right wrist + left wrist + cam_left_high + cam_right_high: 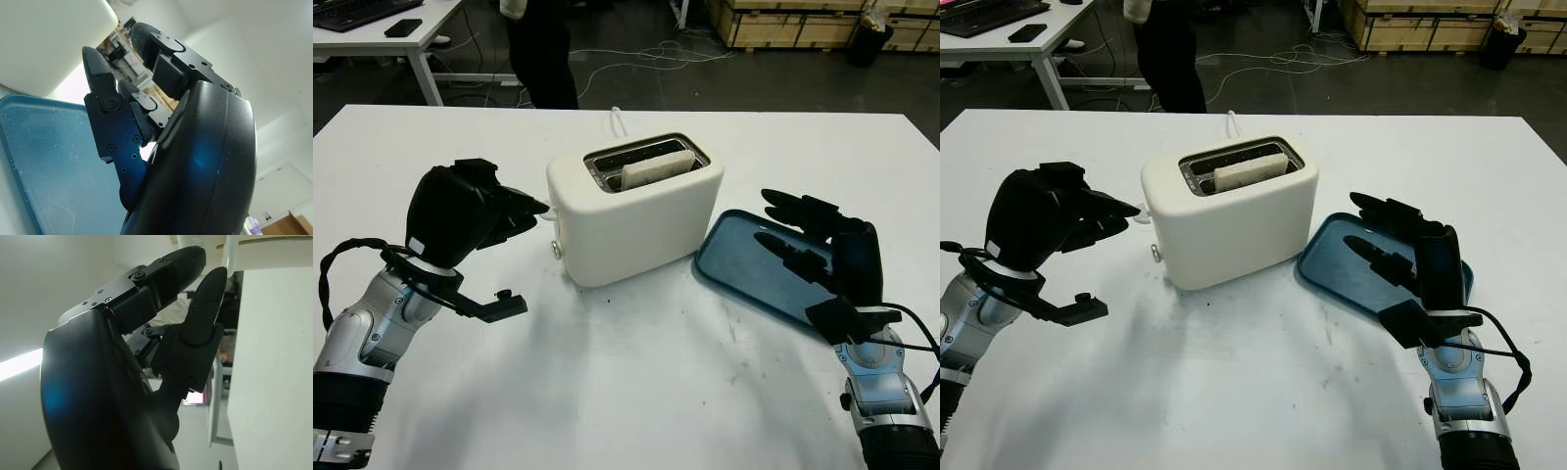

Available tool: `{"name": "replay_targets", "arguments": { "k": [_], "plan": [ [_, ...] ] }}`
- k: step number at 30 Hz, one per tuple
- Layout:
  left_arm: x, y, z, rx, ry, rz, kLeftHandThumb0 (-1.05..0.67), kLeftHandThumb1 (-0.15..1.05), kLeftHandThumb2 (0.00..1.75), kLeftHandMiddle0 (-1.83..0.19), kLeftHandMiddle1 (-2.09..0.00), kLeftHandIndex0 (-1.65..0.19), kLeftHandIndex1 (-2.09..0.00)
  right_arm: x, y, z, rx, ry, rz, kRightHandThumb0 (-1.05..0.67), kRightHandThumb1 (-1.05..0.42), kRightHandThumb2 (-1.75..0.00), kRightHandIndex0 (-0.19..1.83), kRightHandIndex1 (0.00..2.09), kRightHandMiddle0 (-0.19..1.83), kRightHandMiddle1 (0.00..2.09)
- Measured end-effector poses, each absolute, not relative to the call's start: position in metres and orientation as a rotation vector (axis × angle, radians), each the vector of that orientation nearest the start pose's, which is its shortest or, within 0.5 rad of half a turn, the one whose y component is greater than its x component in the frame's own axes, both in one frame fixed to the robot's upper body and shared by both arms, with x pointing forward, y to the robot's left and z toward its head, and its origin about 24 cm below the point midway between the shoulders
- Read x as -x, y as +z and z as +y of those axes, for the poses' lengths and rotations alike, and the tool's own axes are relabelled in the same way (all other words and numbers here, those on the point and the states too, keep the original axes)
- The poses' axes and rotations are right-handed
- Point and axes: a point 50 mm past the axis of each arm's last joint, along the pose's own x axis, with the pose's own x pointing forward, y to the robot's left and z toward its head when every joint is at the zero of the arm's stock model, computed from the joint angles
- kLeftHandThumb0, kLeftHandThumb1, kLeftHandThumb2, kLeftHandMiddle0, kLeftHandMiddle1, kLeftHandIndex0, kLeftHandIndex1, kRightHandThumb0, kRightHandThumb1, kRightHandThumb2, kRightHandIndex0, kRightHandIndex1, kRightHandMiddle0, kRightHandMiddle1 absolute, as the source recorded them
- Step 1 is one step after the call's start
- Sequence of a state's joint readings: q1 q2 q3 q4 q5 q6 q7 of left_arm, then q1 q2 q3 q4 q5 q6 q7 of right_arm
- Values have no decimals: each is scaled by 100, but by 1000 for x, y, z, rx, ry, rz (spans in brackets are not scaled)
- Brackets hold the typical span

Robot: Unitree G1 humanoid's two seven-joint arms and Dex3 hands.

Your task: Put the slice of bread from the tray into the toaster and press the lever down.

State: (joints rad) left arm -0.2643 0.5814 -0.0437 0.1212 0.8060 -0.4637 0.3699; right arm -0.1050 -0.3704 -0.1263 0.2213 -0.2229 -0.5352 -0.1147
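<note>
A cream toaster stands mid-table with a bread slice upright in its near slot. Its lever sticks out of the left end face. My left hand hovers just left of that end, fingertips close to the toaster's upper corner and above the lever, holding nothing. The toaster's wall looms beside that hand in the left wrist view. The blue tray lies right of the toaster with nothing on it. My right hand is open above the tray's right part; the tray lies under it in the right wrist view.
A white cord runs from behind the toaster to the table's far edge. A person in dark clothes stands beyond the table. Another desk with a phone is at the far left, wooden crates at the far right.
</note>
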Motion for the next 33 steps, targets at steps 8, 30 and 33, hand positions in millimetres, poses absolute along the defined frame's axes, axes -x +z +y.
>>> {"name": "replay_targets", "arguments": {
  "k": [8,30,33],
  "plan": [
    [-287,129,203,-1246,16,-719,-33,78,1,-92,-115,-125,-1,-261,92,-234,566,-94,-457,-34,-79,0,102,0,93,0],
    [-292,128,201,-1246,16,-709,-32,80,1,-88,-117,-124,0,-261,90,-233,560,-88,-465,-31,-78,0,102,0,93,0],
    [-292,128,200,-1244,14,-713,-31,79,0,-89,-116,-124,0,-261,90,-233,560,-88,-465,-33,-79,0,102,0,93,0]
  ]
}}
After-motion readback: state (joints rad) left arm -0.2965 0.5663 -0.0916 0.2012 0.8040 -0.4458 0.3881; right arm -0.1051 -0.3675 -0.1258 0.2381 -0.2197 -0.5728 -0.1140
